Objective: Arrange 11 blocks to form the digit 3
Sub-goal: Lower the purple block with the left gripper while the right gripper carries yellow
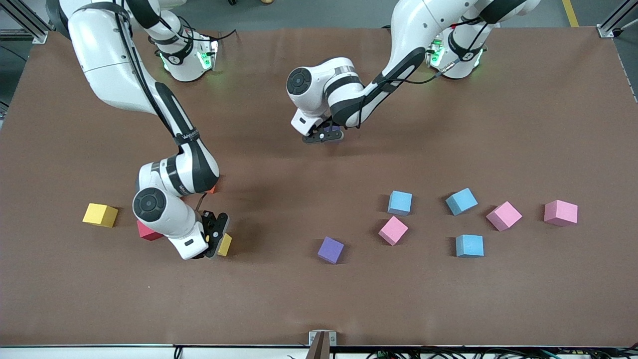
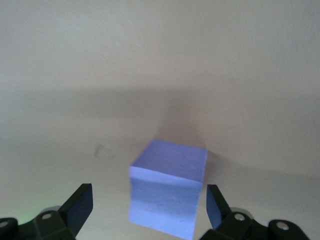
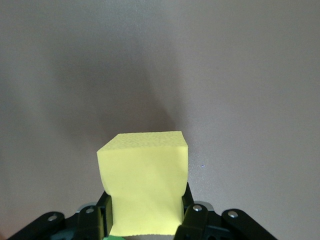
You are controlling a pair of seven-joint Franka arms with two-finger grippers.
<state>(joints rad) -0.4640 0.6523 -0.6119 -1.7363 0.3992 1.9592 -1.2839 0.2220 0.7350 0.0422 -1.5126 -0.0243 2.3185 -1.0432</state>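
Left gripper (image 2: pixel 145 207): my jaws stand wide around the purple cube (image 2: pixel 167 192), which rests on the worktop (image 1: pixel 319 299) mid-table.
Right gripper (image 3: pixel 145 212): I clamp a yellow cube (image 3: pixel 145 182).
Handling: light, soft foam; I pinch flat parallel faces gently.

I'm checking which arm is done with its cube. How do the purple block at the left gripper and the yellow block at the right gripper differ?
The purple block sits on the table between the left gripper's open jaws, untouched; the yellow block is clamped in the right gripper's shut jaws. The purple block lies mid-table, farther from the front camera; the yellow one is toward the right arm's end. Both are plain cubes.
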